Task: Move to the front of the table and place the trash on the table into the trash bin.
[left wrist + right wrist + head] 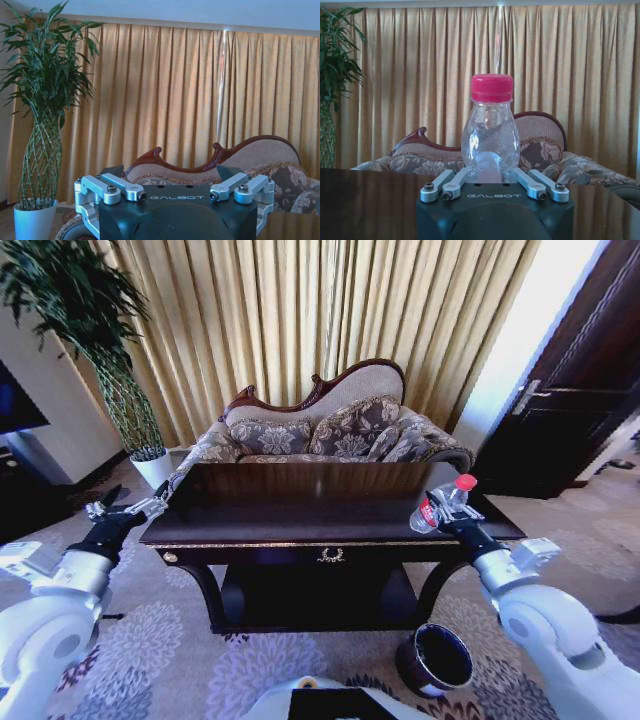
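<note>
The right gripper [447, 517] has its jaws clamped on the clear bottle [441, 508], held over the right end of the glossy dark bench [300, 525]. The left gripper [130, 510], jaws apart, hangs off the bench's left end. The trash bin [433, 660] stands on the patterned carpet [160, 650] below. Behind are a sofa [320, 435] and gold curtains [200, 85]. The right wrist view shows the bottle's red cap [492, 88] upright.

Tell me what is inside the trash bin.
The trash bin stands open on the carpet by the table; its dark inside shows nothing, though the bottom is in shadow. The right hand holds the bottle above the table.
</note>
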